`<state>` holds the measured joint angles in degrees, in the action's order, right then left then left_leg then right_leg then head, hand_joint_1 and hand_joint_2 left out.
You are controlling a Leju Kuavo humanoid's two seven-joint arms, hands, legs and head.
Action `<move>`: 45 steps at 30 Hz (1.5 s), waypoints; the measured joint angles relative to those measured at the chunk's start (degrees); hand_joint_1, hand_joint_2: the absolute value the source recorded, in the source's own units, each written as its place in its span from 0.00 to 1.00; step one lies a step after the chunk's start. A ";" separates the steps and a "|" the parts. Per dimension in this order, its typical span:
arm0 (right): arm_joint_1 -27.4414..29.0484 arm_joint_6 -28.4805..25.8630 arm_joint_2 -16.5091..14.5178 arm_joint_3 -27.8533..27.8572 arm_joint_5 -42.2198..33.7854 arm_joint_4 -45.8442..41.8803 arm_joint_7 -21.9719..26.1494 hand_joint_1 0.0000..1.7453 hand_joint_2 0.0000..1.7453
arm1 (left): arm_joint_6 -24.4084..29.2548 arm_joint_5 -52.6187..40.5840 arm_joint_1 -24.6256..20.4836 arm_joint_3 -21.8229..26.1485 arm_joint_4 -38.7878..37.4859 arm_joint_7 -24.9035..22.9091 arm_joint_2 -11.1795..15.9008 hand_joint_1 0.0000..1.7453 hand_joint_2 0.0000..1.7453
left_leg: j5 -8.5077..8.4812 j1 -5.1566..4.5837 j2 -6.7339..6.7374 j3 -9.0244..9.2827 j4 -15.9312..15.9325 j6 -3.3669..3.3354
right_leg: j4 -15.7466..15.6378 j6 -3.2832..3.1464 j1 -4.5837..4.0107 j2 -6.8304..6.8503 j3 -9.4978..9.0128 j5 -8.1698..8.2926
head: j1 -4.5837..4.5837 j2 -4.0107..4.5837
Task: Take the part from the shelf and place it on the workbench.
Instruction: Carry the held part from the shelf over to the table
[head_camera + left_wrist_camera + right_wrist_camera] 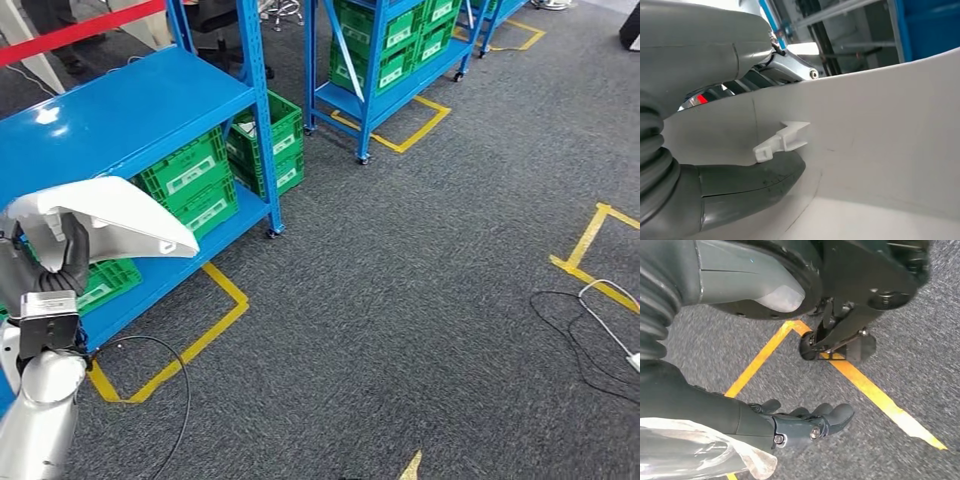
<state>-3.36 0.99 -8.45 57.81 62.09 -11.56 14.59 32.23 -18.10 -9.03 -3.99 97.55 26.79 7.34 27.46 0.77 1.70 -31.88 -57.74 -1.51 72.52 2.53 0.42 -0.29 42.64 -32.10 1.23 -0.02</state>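
While left robot hand [66,262] grips white part [113,218], green crates [192,180] sit shelved.

At frame's lower left, my left hand [64,265] holds the long white moulded plastic part [113,215] before the blue steel shelf [113,115], green plastic crates [192,180] behind.

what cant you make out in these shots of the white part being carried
- Large white moulded plastic part: its far end is cut off in the left wrist view.
- Left hand: fingers partly hidden behind the part in the head view.
- Green crate labels: too small to read.
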 joint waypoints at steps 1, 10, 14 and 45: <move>0.01 0.01 0.00 0.00 -0.01 0.00 0.06 0.00 1.00 | -0.53 0.18 -0.01 -0.07 0.01 -0.01 0.03 1.00 1.00 | 0.03 -0.04 0.63 0.01 -0.01 0.00 | -0.64 -0.07 0.02 0.23 -0.46 0.85 | 0.02 0.00; -0.31 0.52 0.01 0.25 -0.95 -0.02 0.72 0.00 1.00 | -5.57 1.46 -1.73 -0.47 0.29 -0.20 0.68 1.00 1.00 | 1.40 -0.39 3.16 0.19 -1.00 1.97 | -15.36 -2.76 -0.68 1.58 -8.65 6.05 | -0.16 0.00; -0.50 0.80 0.01 0.44 -1.35 -0.02 0.62 0.00 1.00 | -7.05 2.26 -2.87 -0.68 0.12 -0.79 1.05 1.00 1.00 | 7.80 -0.16 -0.98 -5.21 -13.50 2.59 | -15.56 -3.33 -0.43 -0.76 -8.75 6.30 | -0.46 0.00; -0.43 0.86 -0.03 1.77 -1.94 -0.04 -0.08 0.00 1.00 | -8.99 3.75 -3.99 -2.47 -0.72 -2.09 1.48 1.00 1.00 | 8.57 0.00 -1.11 -6.03 -15.21 2.68 | -14.56 -3.25 -0.13 -1.25 -7.86 6.08 | -0.23 0.00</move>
<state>-3.79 1.86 -8.48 59.58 60.15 -11.61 14.51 23.23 -14.35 -13.02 -6.46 96.83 24.70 8.81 36.03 0.77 0.58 -37.91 -72.94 1.17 57.96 -0.71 0.29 -1.54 34.78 -26.03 1.00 -0.02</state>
